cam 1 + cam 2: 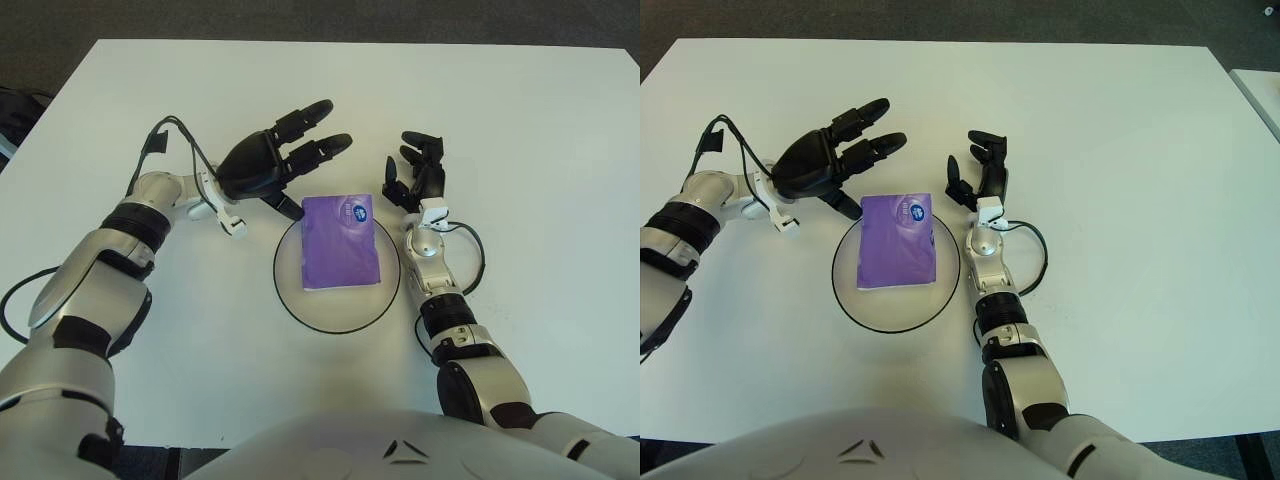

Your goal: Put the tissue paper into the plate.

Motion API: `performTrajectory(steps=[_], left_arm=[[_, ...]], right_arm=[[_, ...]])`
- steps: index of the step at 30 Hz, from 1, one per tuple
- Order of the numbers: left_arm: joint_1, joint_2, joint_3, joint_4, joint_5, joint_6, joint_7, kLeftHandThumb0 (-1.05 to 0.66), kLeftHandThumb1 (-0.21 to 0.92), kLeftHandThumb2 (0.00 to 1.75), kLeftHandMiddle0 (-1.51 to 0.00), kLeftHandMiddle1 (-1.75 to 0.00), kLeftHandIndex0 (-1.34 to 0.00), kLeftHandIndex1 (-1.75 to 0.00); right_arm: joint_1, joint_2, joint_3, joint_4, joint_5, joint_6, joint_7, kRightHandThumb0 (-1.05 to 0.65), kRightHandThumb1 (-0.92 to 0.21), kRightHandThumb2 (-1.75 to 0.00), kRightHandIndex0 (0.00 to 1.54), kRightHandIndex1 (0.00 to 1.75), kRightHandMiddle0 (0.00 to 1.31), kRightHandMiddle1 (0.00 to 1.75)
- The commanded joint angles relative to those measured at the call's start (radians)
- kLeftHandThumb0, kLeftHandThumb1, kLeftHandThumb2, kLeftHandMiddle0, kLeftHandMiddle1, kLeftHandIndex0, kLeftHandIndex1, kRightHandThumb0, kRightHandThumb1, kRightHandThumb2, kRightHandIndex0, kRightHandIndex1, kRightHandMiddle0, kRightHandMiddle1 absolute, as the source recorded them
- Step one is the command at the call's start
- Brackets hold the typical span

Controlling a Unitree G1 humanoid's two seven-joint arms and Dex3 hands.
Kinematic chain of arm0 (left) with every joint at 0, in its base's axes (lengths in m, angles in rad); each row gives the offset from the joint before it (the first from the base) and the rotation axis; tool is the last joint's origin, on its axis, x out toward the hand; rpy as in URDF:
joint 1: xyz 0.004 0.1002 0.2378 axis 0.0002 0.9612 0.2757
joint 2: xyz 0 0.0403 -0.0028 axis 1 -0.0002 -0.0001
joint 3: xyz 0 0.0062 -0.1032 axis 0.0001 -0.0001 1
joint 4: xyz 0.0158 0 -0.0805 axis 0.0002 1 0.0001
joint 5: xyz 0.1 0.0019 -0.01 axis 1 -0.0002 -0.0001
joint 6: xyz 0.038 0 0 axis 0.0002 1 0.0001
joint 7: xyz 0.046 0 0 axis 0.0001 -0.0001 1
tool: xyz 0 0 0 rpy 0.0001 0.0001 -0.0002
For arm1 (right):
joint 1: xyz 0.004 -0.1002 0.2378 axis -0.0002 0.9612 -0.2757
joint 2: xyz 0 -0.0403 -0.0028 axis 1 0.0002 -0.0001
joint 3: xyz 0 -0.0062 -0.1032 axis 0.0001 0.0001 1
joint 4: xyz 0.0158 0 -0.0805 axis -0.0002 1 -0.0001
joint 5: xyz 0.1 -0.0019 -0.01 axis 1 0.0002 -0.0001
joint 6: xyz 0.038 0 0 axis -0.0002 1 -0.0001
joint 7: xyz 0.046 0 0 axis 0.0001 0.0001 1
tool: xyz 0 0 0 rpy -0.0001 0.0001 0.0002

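Observation:
A purple tissue pack (pixel 341 241) lies flat inside the round white plate with a dark rim (pixel 300 305) in the middle of the white table. My left hand (pixel 285 160) hovers just left of and behind the pack, fingers spread and holding nothing; its thumb tip is close to the pack's back left corner. My right hand (pixel 415 175) shows just right of the plate's back edge, fingers relaxed and empty. The same pack shows in the right eye view (pixel 898 241).
The white table (pixel 540 140) stretches wide on all sides of the plate. Its far edge meets dark carpet (pixel 300 18). A dark object (pixel 15 115) shows off the table's left edge. Thin cables run along both forearms.

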Motion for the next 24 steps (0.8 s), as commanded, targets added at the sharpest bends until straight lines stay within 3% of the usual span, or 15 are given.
performTrajectory(steps=[1,5,8,11,18,24], left_arm=[[0.003,-0.006,0.034,0.024,-0.067,-0.015,-0.013,-1.05,0.92,0.61,0.00,0.00,0.00,-0.33],[0.011,-0.018,0.082,0.058,-0.162,-0.092,0.005,-1.05,0.92,0.63,0.00,0.00,0.00,-0.26],[0.002,-0.050,0.153,0.222,-0.383,-0.205,-0.120,-1.05,0.92,0.66,0.00,0.00,0.00,-0.15],[0.001,-0.070,0.202,0.298,-0.530,-0.233,-0.234,-1.03,0.92,0.70,0.00,0.00,0.00,-0.07],[0.022,-0.100,0.279,0.311,-0.776,-0.238,-0.465,-1.03,0.92,0.78,0.00,0.00,0.00,-0.01],[0.056,-0.139,0.383,0.258,-0.882,-0.125,-0.536,-1.05,0.92,0.86,-0.01,0.00,0.00,0.00]], right_arm=[[0.151,-0.001,-0.022,0.079,0.035,0.084,0.018,-0.33,-0.66,-0.88,0.45,0.92,0.11,1.28],[0.154,0.001,-0.028,0.076,0.045,0.078,0.029,-0.32,-0.66,-0.89,0.44,0.93,0.09,1.27],[0.157,0.000,-0.030,0.075,0.050,0.076,0.037,-0.32,-0.66,-0.89,0.43,0.94,0.08,1.26],[0.159,-0.001,-0.030,0.074,0.054,0.077,0.039,-0.32,-0.66,-0.90,0.42,0.94,0.07,1.25],[0.163,-0.005,-0.027,0.071,0.053,0.081,0.038,-0.31,-0.65,-0.91,0.42,0.93,0.07,1.25],[0.167,-0.008,-0.027,0.067,0.051,0.086,0.041,-0.33,-0.66,-0.90,0.40,0.93,0.07,1.24]])
